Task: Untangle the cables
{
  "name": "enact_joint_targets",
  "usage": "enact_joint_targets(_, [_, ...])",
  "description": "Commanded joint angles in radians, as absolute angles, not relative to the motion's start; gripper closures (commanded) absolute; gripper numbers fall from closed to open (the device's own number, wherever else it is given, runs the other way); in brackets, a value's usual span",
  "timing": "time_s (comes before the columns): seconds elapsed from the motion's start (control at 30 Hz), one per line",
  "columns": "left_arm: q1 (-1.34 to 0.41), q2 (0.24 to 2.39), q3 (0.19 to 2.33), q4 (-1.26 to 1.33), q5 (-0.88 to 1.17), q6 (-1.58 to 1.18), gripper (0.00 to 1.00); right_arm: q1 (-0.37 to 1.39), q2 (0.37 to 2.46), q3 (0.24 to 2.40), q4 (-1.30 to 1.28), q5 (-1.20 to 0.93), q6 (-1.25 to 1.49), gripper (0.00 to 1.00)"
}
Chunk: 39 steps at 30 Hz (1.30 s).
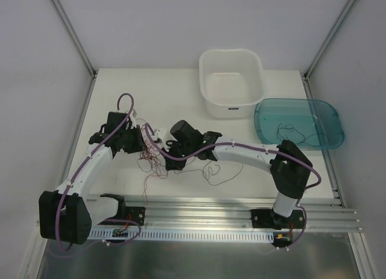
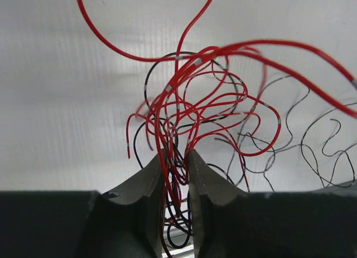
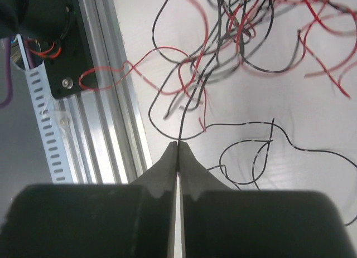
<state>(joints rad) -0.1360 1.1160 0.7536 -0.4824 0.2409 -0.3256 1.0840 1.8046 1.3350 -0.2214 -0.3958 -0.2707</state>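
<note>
The cables (image 1: 152, 163) are thin red and black wires in a loose tangle on the white table between my two grippers. My left gripper (image 1: 141, 144) is at the tangle's left side. In its wrist view the jaws (image 2: 174, 155) stand narrowly apart, clamped on a bundle of red and black cables (image 2: 192, 110) that fans out beyond the tips. My right gripper (image 1: 173, 162) is at the tangle's right side. Its jaws (image 3: 178, 142) are pressed together on a single black cable (image 3: 187, 110) that runs up into the tangle.
A white tub (image 1: 231, 62) stands at the back. To its right a blue tray (image 1: 319, 113) holds a few black wires (image 1: 289, 131). Loose black strands (image 1: 216, 170) lie right of the tangle. An aluminium rail (image 1: 241, 210) runs along the near edge.
</note>
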Motion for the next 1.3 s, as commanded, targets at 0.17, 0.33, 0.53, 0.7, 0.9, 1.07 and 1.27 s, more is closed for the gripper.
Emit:
enact_joint_targets(0.17, [-0.118,1.065,0.744,-0.469,0.083,-0.351,0.82,1.088,1.511,1.189,-0.304,-0.33,-0.281,0.99])
enact_joint_targets(0.33, [-0.115,1.078,0.747,-0.489,0.022,-0.357,0.87,1.086,1.339,1.154,-0.391,-0.204,-0.288,0.99])
enact_joint_targets(0.53, [-0.107,1.12,0.758,-0.509,0.005,-0.362,1.0,1.078,1.177,1.201,-0.488,-0.084,-0.304,0.99])
enact_joint_targets(0.7, [-0.101,1.138,0.765,-0.528,-0.041,-0.367,1.0,1.055,1.082,1.229,-0.531,0.065,-0.302,0.99])
enact_joint_targets(0.9, [-0.083,1.154,0.776,-0.555,-0.116,-0.373,1.0,0.941,0.985,1.311,-0.584,0.161,-0.282,0.99])
enact_joint_targets(1.07, [-0.061,1.157,0.784,-0.569,-0.153,-0.373,1.0,0.87,0.965,1.428,-0.627,0.17,-0.314,0.99])
enact_joint_targets(1.27, [-0.052,1.14,0.79,-0.574,-0.184,-0.365,1.0,0.796,1.022,1.523,-0.641,0.101,-0.319,0.99])
